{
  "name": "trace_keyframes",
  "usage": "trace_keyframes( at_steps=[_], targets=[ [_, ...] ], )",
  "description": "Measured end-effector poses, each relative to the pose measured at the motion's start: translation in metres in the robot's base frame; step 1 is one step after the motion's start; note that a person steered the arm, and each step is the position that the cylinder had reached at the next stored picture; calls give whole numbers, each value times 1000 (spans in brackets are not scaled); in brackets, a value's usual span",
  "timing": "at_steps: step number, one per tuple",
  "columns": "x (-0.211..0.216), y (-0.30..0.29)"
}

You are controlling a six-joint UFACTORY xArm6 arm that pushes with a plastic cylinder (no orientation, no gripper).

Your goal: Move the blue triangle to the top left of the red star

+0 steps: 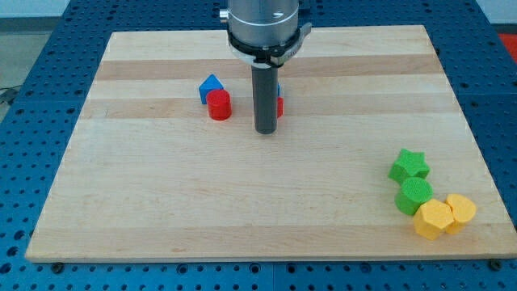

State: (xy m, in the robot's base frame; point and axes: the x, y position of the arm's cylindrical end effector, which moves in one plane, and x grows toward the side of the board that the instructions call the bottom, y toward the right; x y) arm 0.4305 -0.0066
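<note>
The pushing step looks to be in hand, judging from how close the rod stands to its targets; my tip sits on the pale wooden counter, just above the frame's centre, at the foot of the dark straight rod under the grey arm housing. There are no jaws on this rig, only that rod, so nothing can be said of wide, narrow or holding.

Right behind the rod, peeking out at its right edge, there's a sliver of a blue plastic block above a sliver of a red plastic block; both are mostly hidden, so their shapes can't be made out; the red one may well be the red star, but I can't confirm it. They lie touching or just beside the rod, slightly above my tip in the frame.

To the left, near but apart from the rod, the blue triangle sits touching a red cylinder; that pair is not the star.

The next move, as I judge it, calls for going left to the blue triangle, to push it toward the top left of the red star; the risk is dragging the red cylinder along.

Far off at lower right: a green star, a green cylinder, and two yellow blocks, clustered together.
</note>
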Motion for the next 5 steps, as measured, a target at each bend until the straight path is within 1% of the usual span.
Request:
trace_keyframes(
  at_steps=[1, 2, 3, 4, 5],
  targets=[
    [7, -8],
    [41, -59],
    [54, -115],
    [34, -155],
    [-59, -169]
  ],
)
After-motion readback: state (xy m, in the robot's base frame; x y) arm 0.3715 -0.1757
